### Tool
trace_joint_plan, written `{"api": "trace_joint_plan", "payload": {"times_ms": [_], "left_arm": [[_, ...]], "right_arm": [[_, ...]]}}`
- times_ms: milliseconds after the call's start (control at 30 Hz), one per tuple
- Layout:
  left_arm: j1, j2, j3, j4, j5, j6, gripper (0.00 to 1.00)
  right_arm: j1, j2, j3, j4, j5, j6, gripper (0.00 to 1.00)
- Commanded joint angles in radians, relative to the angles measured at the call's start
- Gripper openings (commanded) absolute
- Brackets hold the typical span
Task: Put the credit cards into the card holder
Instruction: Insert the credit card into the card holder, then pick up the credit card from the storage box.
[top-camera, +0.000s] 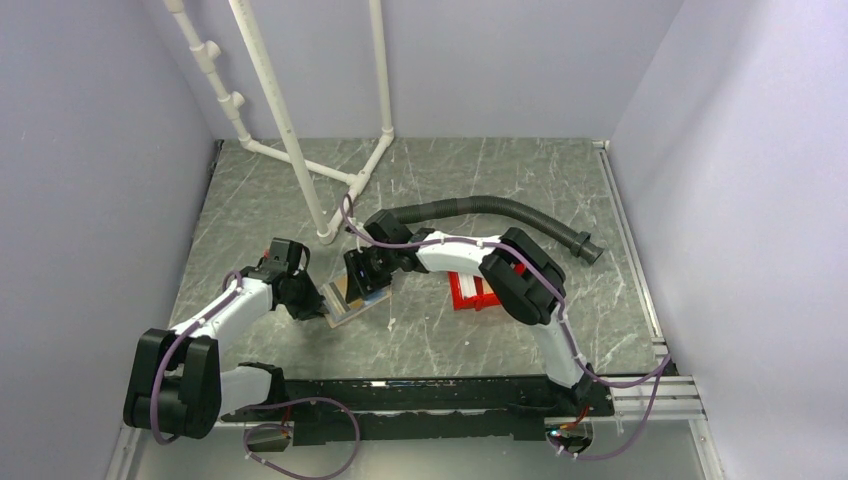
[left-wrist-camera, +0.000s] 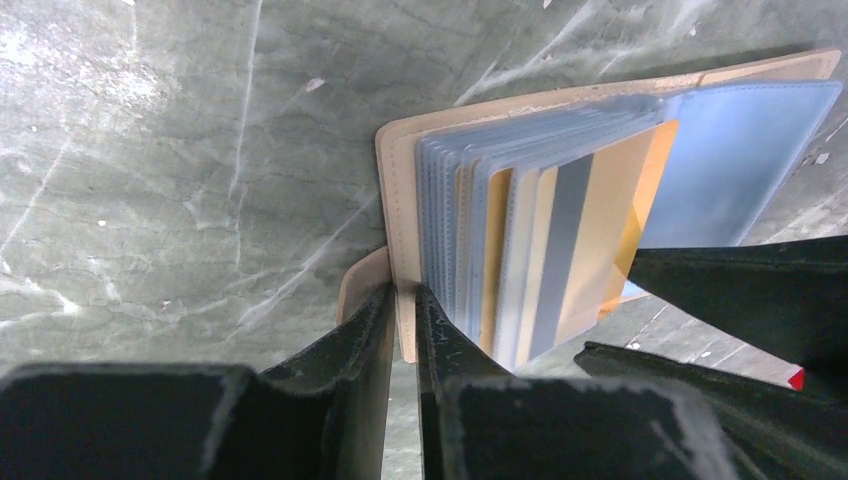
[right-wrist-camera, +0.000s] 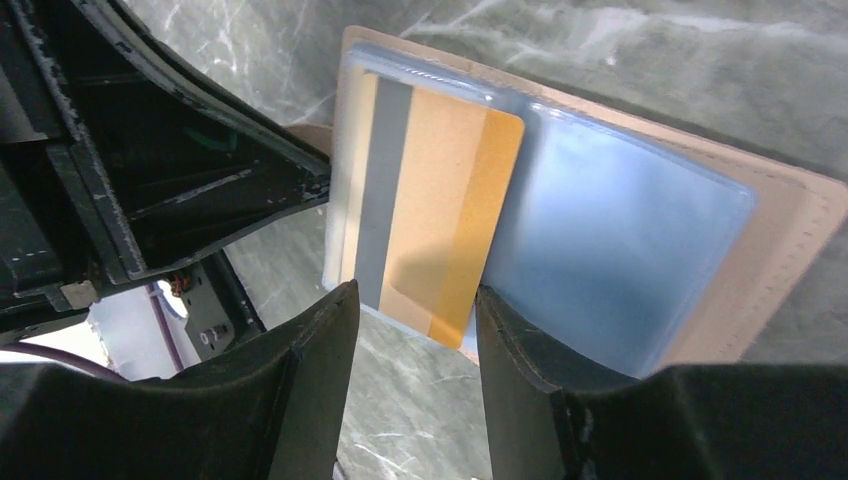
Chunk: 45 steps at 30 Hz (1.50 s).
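You have your left arm stretched low to mid-bench (left-wrist-camera: 150, 150), its left pincer (left-wrist-camera: 405, 300) clamped on the cover edge of the open card holder (left-wrist-camera: 400, 170) lying there, while your right arm folds back leftward, its right pincer (right-wrist-camera: 415, 295) parted astride the near end of the tan-orange card (right-wrist-camera: 440, 200) lying askew on the clear sleeves (right-wrist-camera: 620, 250).

From up high, you look down on the whole table (top-camera: 450, 180). Your two wrist views look from very close, on opposite sides, and both show the open card holder (left-wrist-camera: 400, 170).
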Motion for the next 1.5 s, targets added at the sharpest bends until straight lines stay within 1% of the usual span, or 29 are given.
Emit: {"api": "trace_joint_plan", "payload": {"times_ms": [0, 167, 267, 300, 400, 500, 600, 733, 833, 933, 1033, 1167, 1367, 1467], "left_arm": [[-0.003, -0.007, -0.013, 0.044, 0.039, 0.006, 0.18], [-0.003, -0.027, -0.004, 0.039, 0.048, 0.005, 0.18], [-0.003, -0.05, 0.02, -0.006, 0.036, 0.014, 0.23], [-0.003, -0.059, 0.032, -0.027, 0.027, 0.017, 0.26], [-0.003, -0.106, 0.059, -0.083, -0.003, 0.016, 0.41], [-0.003, -0.149, 0.076, -0.116, -0.007, -0.003, 0.51], [-0.003, -0.173, 0.108, -0.161, -0.011, -0.007, 0.63], [-0.003, -0.211, 0.129, -0.164, 0.009, 0.012, 0.73], [-0.003, -0.24, 0.128, -0.114, 0.071, 0.056, 0.79], [-0.004, -0.25, 0.132, -0.049, 0.165, 0.095, 0.84], [-0.009, -0.251, 0.144, -0.024, 0.224, 0.108, 0.86], [-0.019, -0.25, 0.161, -0.037, 0.227, 0.12, 0.87], [-0.022, -0.252, 0.149, -0.03, 0.231, 0.112, 0.87], [-0.024, -0.251, 0.143, -0.026, 0.235, 0.108, 0.87]], "right_arm": [[0.048, 0.004, 0.073, 0.037, -0.045, 0.004, 0.49], [0.044, -0.033, 0.043, 0.048, -0.065, 0.004, 0.51], [0.002, -0.107, -0.01, 0.023, -0.023, -0.006, 0.55], [-0.016, -0.14, -0.031, 0.003, 0.005, -0.014, 0.58], [-0.046, -0.263, -0.057, -0.137, 0.132, -0.09, 0.66], [-0.066, -0.415, -0.11, -0.268, 0.285, -0.141, 0.75], [-0.126, -0.568, -0.217, -0.361, 0.388, -0.158, 0.82], [-0.263, -0.759, -0.396, -0.397, 0.404, -0.154, 0.91], [-0.354, -0.842, -0.508, -0.359, 0.351, -0.137, 0.94], [-0.428, -0.867, -0.595, -0.285, 0.271, -0.098, 0.96], [-0.449, -0.853, -0.645, -0.223, 0.244, -0.063, 0.97], [-0.453, -0.794, -0.692, -0.138, 0.163, -0.017, 0.96], [-0.458, -0.75, -0.72, -0.068, 0.128, 0.016, 0.9], [-0.465, -0.742, -0.719, -0.064, 0.118, 0.015, 0.81]]}}
